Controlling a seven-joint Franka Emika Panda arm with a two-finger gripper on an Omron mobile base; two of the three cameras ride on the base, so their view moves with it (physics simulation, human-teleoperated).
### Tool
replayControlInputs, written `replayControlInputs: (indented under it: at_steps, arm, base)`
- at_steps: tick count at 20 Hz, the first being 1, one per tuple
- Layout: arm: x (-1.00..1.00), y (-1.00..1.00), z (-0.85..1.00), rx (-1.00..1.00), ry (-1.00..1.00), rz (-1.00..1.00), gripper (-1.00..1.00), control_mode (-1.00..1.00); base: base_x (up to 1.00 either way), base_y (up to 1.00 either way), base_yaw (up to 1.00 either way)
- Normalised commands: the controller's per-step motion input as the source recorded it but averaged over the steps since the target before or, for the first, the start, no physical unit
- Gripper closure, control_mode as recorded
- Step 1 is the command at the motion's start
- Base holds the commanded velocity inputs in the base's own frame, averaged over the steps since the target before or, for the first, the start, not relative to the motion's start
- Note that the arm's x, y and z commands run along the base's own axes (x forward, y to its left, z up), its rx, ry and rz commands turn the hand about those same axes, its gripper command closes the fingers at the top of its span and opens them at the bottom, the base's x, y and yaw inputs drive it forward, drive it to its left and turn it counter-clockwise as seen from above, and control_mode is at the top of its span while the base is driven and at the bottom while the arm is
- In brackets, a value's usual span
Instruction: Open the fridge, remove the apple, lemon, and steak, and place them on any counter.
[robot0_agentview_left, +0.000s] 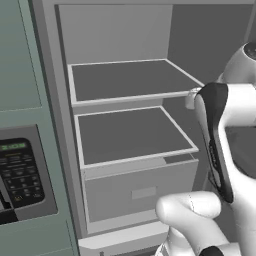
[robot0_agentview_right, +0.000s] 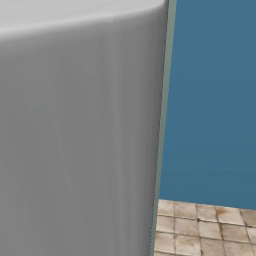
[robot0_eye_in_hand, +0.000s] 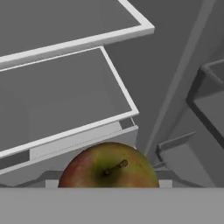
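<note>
The fridge (robot0_agentview_left: 60, 75) stands open, and both grey shelves (robot0_agentview_left: 135, 160) and the space above them are bare. The apple (robot0_eye_in_hand: 109, 168), reddish with a green patch and a short stem, sits right at the bottom of the hand view, hanging in front of the lower shelf edge (robot0_eye_in_hand: 78, 133) and above the drawer (robot0_agentview_left: 142, 192). It sits where my fingertips show on both sides of it, so my gripper looks shut on it. My white arm (robot0_agentview_left: 225, 145) rises at the right of the fridge opening. The lemon, the steak and the counter are out of view.
A grey-green cabinet with a microwave panel (robot0_agentview_left: 20, 172) flanks the fridge on the left. The open fridge door (robot0_agentview_right: 75, 140) looms close in the right base view, with a blue wall (robot0_agentview_right: 215, 100) and tiled floor (robot0_agentview_right: 205, 230) beyond. Door bins (robot0_eye_in_hand: 210, 100) stand to the right of the hand.
</note>
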Motion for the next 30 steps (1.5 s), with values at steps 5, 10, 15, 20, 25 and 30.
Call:
replayControlInputs:
  at_steps: [5, 10, 15, 20, 25, 30]
  arm:
    - [-0.56, 0.29, 0.01, -0.01, -0.01, 0.00, 1.00, -1.00]
    - [-0.44, 0.17, 0.00, 0.00, 0.00, 0.00, 1.00, -1.00]
    - [-0.46, 0.00, 0.00, 0.00, 0.00, 0.00, 1.00, -1.00]
    - [-0.58, -0.04, 0.00, 0.00, 0.00, 0.00, 1.00, -1.00]
    - [-0.19, 0.01, 0.00, 0.00, 0.04, 0.02, 1.00, 1.00]
    - [0.00, 0.00, 0.00, 0.00, 0.00, 0.00, 1.00, 1.00]
  base:
    - [0.00, 0.00, 0.00]
    - [0.00, 0.00, 0.00]
    - [0.00, 0.00, 0.00]
    - [0.00, 0.00, 0.00]
    - [-0.01, 0.10, 0.03]
    - [0.00, 0.58, 0.12]
